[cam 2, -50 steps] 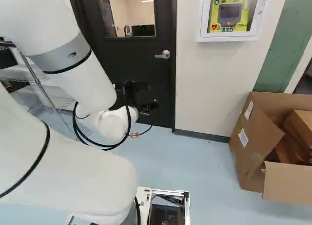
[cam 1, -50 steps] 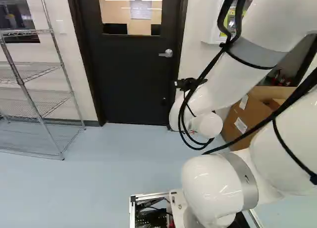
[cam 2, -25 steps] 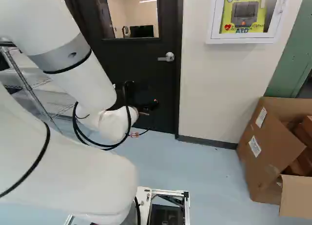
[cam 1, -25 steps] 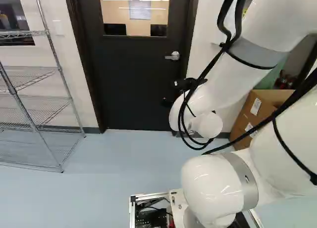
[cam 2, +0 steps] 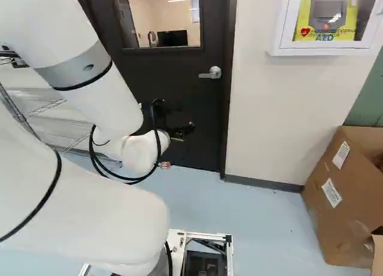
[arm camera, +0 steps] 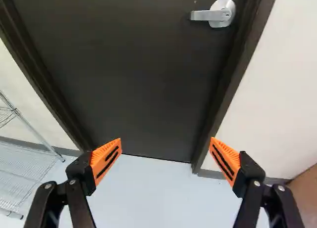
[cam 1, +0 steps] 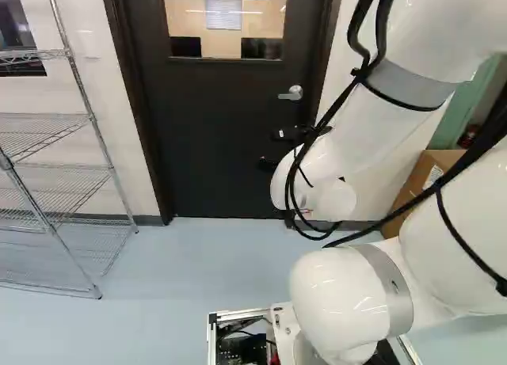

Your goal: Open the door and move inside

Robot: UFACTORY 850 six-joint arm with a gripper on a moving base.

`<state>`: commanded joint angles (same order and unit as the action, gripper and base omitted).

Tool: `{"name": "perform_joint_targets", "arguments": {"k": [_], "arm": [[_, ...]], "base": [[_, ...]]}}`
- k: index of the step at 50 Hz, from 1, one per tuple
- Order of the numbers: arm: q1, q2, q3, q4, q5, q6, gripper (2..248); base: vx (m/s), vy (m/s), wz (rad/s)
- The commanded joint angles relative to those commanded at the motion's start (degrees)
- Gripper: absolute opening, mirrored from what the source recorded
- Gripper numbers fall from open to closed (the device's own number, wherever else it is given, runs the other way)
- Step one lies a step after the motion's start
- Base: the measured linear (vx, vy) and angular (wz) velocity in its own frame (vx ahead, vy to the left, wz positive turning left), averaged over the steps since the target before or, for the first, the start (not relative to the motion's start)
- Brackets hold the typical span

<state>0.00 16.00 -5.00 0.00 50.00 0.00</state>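
The black gripper [cam 2: 179, 127] shows partly in the right base view, dark against the door and beyond the white wrist. In the wrist view the gripper [arm camera: 165, 152] stands wide open, nothing between its orange pads. A dark door [cam 1: 218, 143] with a window in its upper part is closed in its frame. Its silver lever handle [cam 2: 210, 73] sits near the right edge of the door, higher than the gripper. Seen from the wrist, the handle [arm camera: 213, 13] lies well ahead of the fingers, untouched and apart from them.
A wire shelf rack [cam 1: 59, 171] stands against the wall left of the door. Right of the door, a white wall cabinet [cam 2: 326, 48] holds a yellow AED. Below it, an open cardboard box [cam 2: 344, 198] rests on the blue floor [cam 2: 251, 222].
The base has moved nearer the door and turned somewhat left; door, rack and box look larger, and the door and box have shifted right in both base views. The arm holds its pose.
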Motion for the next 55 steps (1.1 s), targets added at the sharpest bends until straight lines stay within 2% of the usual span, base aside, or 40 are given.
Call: {"name": "perform_joint_targets", "arguments": {"k": [37, 55], "arm": [[0.0, 0.0, 0.0, 0.0, 0.0, 0.0, 247], [0.0, 0.0, 0.0, 0.0, 0.0, 0.0, 247]], "base": [[0.186, 0.148, -0.035], [0.137, 0.101, -0.247]]}}
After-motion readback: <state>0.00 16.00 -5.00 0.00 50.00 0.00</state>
